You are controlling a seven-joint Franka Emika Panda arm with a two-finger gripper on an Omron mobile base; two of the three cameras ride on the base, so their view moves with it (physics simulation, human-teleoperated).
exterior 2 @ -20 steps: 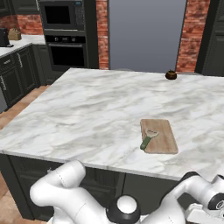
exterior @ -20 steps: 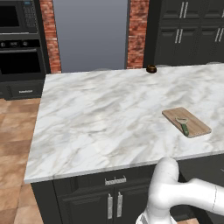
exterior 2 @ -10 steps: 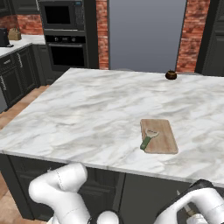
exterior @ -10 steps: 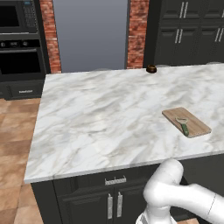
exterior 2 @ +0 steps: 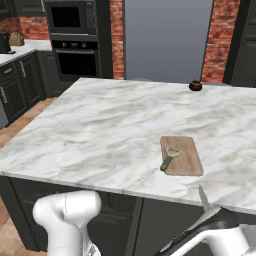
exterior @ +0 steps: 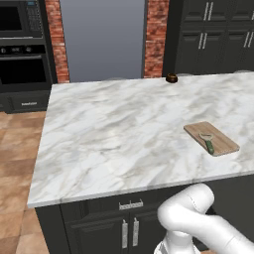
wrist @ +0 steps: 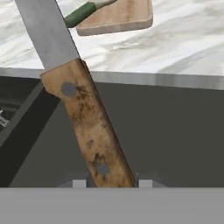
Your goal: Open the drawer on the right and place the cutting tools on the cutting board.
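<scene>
Knife [wrist: 83, 118] now higher in the hand's [wrist: 111, 183] grip, blade tip cut off, fingertips barely visible.

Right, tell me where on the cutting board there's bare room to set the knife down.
The cutting board is bare along its right side and far end. Its near-left part is taken: the green-handled peeler lies there, handle overhanging the left edge. The gripper holds the wooden-handled knife at the counter's front edge, its blade reaching above the countertop.

Marble-topped table [exterior: 124, 134] fills mid-frame over dark cabinets [exterior: 126, 230] — brick wall [exterior: 156, 37] and black oven [exterior: 25, 59] upper left, terracotta floor [exterior: 15, 158] lower left.
</scene>
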